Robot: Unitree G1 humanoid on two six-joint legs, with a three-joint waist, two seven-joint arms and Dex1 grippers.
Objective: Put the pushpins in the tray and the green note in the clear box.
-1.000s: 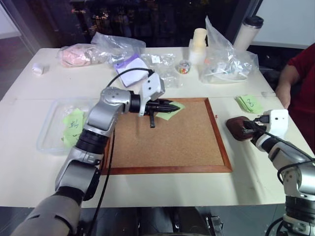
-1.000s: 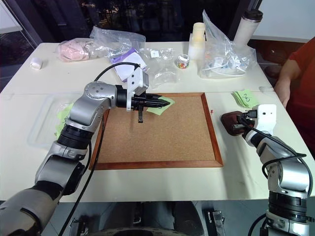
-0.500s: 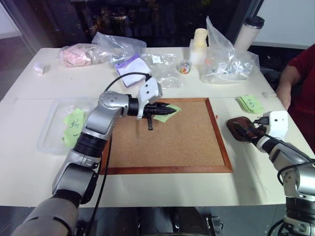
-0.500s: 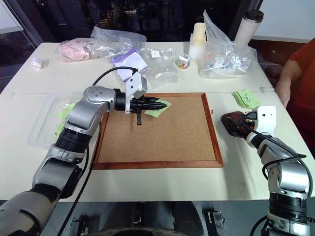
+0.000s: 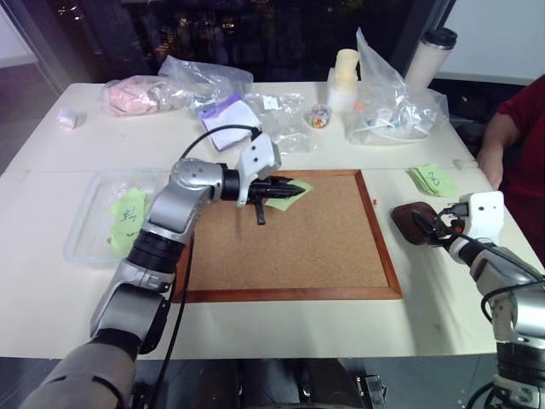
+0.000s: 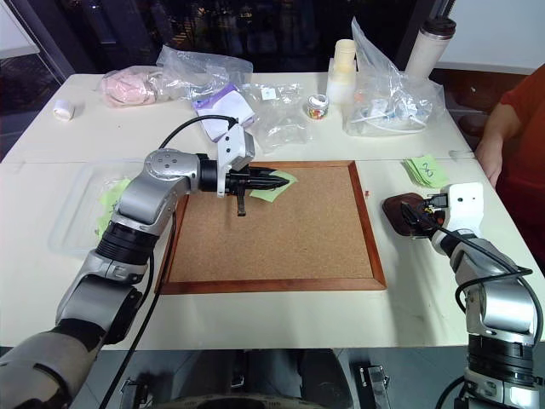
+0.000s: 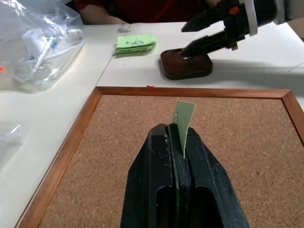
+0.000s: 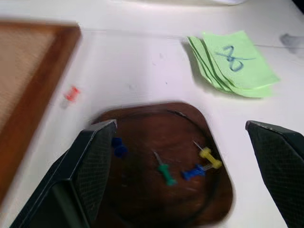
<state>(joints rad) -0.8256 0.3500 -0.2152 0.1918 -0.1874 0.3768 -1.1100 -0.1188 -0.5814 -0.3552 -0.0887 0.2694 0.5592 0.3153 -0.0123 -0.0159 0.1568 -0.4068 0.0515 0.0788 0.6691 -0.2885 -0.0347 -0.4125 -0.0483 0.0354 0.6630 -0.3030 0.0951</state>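
step: left end effector clenched on green note, over corkboard; right end effector released above tray, pushpins inside.
next: carry note to clear box, judged.

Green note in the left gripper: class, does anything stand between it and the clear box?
Nothing visible does. The green note is pinched over the corkboard; the clear box lies beside the board's left edge.
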